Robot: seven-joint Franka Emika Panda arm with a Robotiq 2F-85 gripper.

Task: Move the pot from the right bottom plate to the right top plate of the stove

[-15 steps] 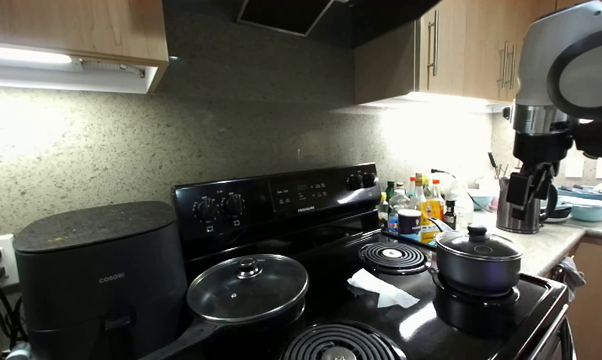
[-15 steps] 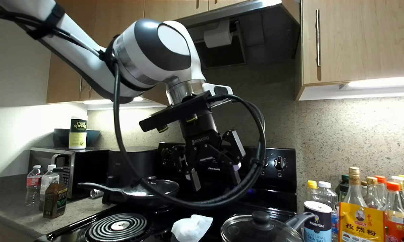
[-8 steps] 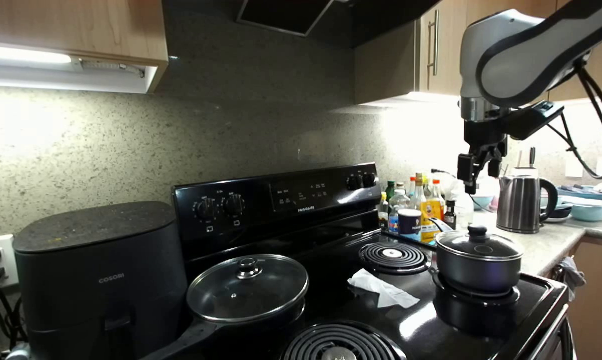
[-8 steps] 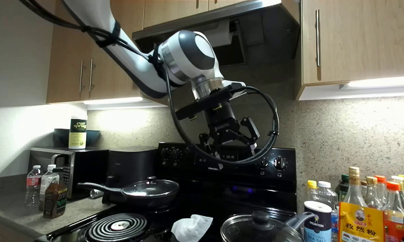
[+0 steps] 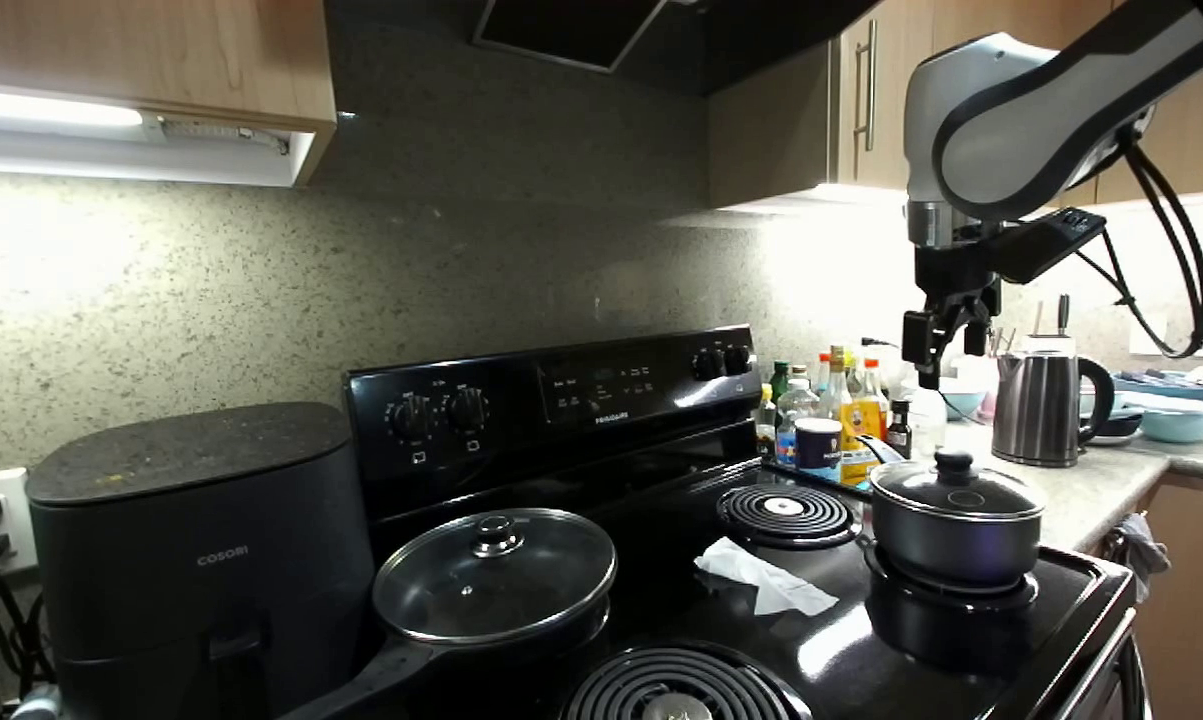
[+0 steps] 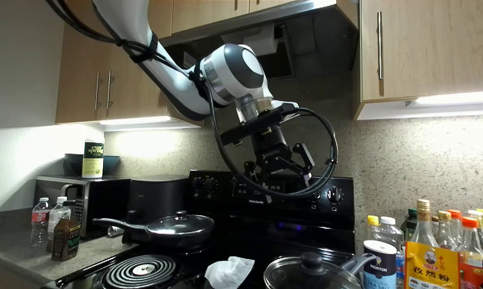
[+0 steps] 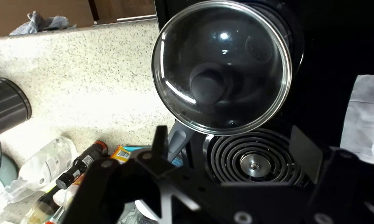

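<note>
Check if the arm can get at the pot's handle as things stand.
Probably yes: the jaws hang open, higher than the pot, and nothing visible lies on its handle. The salt canister looks close to the handle's tip, so side room may be tight.

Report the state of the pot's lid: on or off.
On. In an exterior view, the glass lid sits level across the pot, its knob pointing up and no gap visible at the rim.
</note>
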